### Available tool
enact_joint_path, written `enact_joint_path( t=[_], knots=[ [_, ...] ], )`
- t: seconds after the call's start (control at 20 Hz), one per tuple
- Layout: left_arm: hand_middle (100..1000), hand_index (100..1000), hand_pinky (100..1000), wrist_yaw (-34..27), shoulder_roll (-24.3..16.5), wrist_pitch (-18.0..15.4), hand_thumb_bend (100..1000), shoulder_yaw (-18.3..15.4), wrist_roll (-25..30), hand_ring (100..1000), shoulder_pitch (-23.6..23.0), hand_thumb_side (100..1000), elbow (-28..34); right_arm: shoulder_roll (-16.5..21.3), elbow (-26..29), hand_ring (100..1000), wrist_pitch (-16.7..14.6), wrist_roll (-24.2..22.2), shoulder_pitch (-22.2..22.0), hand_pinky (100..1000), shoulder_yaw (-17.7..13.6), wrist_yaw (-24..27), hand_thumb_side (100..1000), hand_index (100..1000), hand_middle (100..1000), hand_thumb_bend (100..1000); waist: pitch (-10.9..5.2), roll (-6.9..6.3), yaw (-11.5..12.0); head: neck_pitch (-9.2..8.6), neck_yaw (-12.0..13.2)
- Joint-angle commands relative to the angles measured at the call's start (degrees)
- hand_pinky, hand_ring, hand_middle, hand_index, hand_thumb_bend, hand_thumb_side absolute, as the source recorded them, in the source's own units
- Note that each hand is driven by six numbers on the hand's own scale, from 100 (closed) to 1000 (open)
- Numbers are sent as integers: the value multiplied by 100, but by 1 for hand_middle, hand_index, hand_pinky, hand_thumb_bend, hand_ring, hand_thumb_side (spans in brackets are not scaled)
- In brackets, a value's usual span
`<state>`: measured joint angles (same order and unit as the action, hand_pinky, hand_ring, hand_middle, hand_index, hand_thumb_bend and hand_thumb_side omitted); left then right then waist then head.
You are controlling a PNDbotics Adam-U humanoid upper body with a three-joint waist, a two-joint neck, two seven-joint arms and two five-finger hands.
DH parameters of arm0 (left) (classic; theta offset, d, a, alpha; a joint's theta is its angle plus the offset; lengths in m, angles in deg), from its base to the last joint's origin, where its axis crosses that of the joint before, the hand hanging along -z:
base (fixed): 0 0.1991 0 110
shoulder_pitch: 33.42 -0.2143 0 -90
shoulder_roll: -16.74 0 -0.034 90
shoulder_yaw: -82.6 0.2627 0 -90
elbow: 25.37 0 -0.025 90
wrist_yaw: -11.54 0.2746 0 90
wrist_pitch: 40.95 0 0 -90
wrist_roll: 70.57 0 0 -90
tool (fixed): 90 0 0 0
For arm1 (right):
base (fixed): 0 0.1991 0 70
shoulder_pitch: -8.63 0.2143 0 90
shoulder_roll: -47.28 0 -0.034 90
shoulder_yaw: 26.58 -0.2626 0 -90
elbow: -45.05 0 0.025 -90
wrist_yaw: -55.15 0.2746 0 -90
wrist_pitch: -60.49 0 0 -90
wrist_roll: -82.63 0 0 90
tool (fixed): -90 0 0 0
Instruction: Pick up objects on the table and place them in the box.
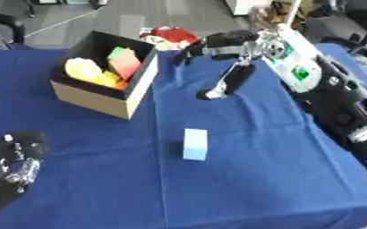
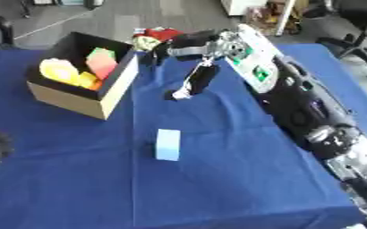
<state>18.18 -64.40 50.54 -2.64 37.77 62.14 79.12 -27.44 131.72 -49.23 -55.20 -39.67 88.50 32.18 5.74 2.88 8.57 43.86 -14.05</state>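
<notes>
The right hand [image 1: 218, 67] hung over the blue counter [image 1: 249, 179] just right of the box [image 1: 100, 96], its fingers relaxed and holding nothing. A light blue block [image 1: 194, 144] stood on the counter, apart from the box, which held yellow and red things. The left hand [image 1: 10, 159] rested at the lower left; whether it was clenched I could not tell.

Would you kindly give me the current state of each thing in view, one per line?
box: open-topped, upright on the table, holding yellow, green and red-orange items.
light blue block: alone on the blue cloth, outside the box, untouched.
right hand: stretched out to the right of the box, holding nothing, fingers too unclear to judge.
left hand: idle at the lower left, holding nothing, fingers unclear.
blue cloth: spread over the table, slightly creased.
</notes>
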Motion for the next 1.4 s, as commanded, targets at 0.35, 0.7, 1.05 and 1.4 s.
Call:
enact_joint_path(
  t=[0.35, 0.7, 1.05, 1.4],
  knots=[
    [647, 730, 736, 24, -96, -7, 100, -32, -16, 645, 45, 326, 57, 37, 405, 955, -1018, -414, 35, 958, 537, -894, 100, 1000, 972, 421, -151, 74, 24, 20, -4],
    [647, 730, 736, 30, -94, -9, 100, -35, -17, 645, 43, 326, 59, -6, -13, 956, -1575, -296, -80, 960, 624, -1608, 100, 997, 967, 400, -132, 72, 26, 21, 5],
    [647, 730, 736, 30, -90, -11, 100, -37, -17, 645, 42, 325, 63, -34, -302, 954, -1799, -35, -215, 958, 630, -1914, 100, 983, 957, 381, -133, 57, 15, 20, 10],
    [647, 730, 736, 30, -87, -12, 100, -36, -17, 645, 40, 325, 64, -55, -448, 952, -1886, 75, -273, 957, 627, -2037, 100, 974, 951, 368, -136, 50, 1, 19, 17]
  ],
)
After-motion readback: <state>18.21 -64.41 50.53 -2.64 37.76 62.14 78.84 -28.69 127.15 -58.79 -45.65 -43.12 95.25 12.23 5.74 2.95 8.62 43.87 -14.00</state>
